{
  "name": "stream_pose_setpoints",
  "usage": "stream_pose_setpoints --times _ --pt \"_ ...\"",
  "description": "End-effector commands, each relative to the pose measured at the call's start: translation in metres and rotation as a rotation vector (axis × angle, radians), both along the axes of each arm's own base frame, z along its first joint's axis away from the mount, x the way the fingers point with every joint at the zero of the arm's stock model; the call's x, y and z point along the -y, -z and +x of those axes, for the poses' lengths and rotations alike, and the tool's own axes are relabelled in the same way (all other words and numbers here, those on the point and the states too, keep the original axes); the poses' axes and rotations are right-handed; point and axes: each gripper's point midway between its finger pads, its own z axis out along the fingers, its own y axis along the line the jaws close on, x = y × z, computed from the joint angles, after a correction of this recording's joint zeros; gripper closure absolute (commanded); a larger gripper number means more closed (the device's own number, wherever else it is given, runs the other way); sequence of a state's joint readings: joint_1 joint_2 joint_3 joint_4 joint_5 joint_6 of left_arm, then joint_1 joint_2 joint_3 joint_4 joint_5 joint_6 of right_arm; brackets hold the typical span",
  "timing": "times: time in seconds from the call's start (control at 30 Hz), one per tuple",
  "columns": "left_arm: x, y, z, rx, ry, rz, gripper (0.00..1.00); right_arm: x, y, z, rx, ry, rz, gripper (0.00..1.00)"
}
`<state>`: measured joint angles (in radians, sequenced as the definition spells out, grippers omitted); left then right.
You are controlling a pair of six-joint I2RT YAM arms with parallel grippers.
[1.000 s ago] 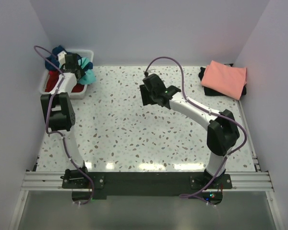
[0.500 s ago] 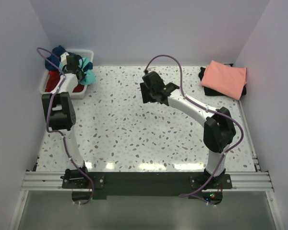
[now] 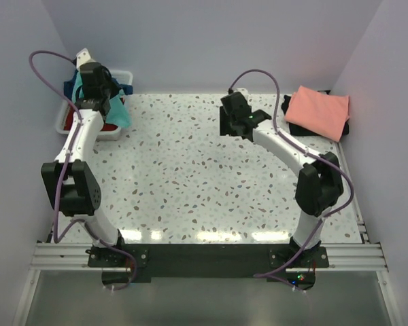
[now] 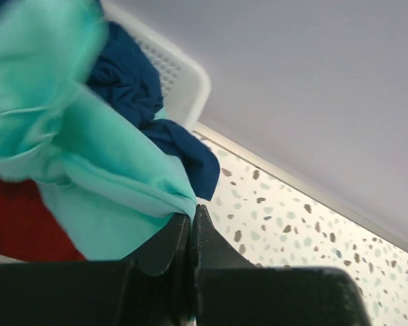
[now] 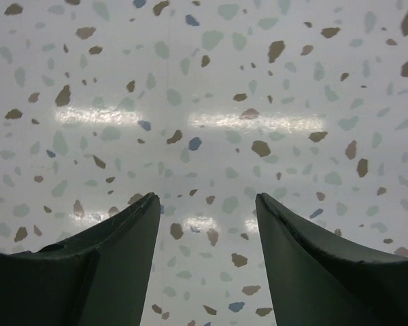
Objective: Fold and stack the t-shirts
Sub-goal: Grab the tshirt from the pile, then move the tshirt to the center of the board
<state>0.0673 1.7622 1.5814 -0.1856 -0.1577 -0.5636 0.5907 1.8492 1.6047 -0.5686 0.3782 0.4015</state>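
Now your left end effector (image 4: 192, 217) pinches the turquoise t-shirt (image 4: 88, 170) just above the white tub (image 4: 183, 75), likely to draw it clear, while your right end effector (image 5: 207, 204) hangs spread over the worktop (image 5: 258, 68).

- The turquoise-teal soft cloth t-shirt (image 4: 88, 183), pinched in the left claw (image 4: 192, 216): matt, loosely creased.
- The navy blue cloth t-shirt (image 4: 132, 75) above that claw: matt, crumpled.
- The white plastic tub (image 4: 187, 85) beyond it: smooth rim, perforated wall.
- The speckled terrazzo-look tabletop (image 5: 211, 81) under the right claw (image 5: 207, 200): smooth, glossy, streaked with glare.
- That claw's fingers (image 5: 115, 251): dark, matt.
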Motion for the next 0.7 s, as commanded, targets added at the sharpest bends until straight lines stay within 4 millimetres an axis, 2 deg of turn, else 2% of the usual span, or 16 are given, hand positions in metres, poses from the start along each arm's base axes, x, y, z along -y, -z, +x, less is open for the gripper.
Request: stream_pose_setpoints --times 0.0,0.1,0.13,0.17,0.23,0.27,0.33,0.53,0.67 --pt "0.041 -0.077 -0.010 0.177 0.145 0.011 1.00 0.050 -0.056 0.010 0.125 0.131 0.037 0.38" --pt "0.079 -0.129 -0.020 0.275 0.258 0.024 1.00 0.069 -0.072 0.011 0.158 0.176 0.047 0.38" --pt "0.100 -0.155 -0.026 0.325 0.305 0.035 1.00 0.073 -0.078 0.009 0.171 0.183 0.050 0.38" --pt "0.111 -0.168 -0.031 0.353 0.330 0.048 1.00 0.078 -0.082 0.009 0.181 0.198 0.054 0.38" --pt "0.143 -0.208 -0.050 0.440 0.427 0.055 1.00 0.081 -0.085 0.007 0.192 0.204 0.060 0.38" --pt "0.151 -0.219 -0.056 0.466 0.452 0.052 1.00 0.084 -0.091 0.005 0.204 0.211 0.065 0.38" --pt "0.170 -0.250 -0.075 0.549 0.524 0.024 1.00 0.086 -0.090 0.002 0.203 0.218 0.071 0.38" --pt "0.210 -0.313 -0.135 0.783 0.785 -0.034 1.00 0.095 -0.092 -0.015 0.208 0.238 0.081 0.38" --pt "0.233 -0.330 -0.173 0.892 0.986 -0.061 1.00 0.110 -0.097 -0.025 0.225 0.289 0.060 0.39"
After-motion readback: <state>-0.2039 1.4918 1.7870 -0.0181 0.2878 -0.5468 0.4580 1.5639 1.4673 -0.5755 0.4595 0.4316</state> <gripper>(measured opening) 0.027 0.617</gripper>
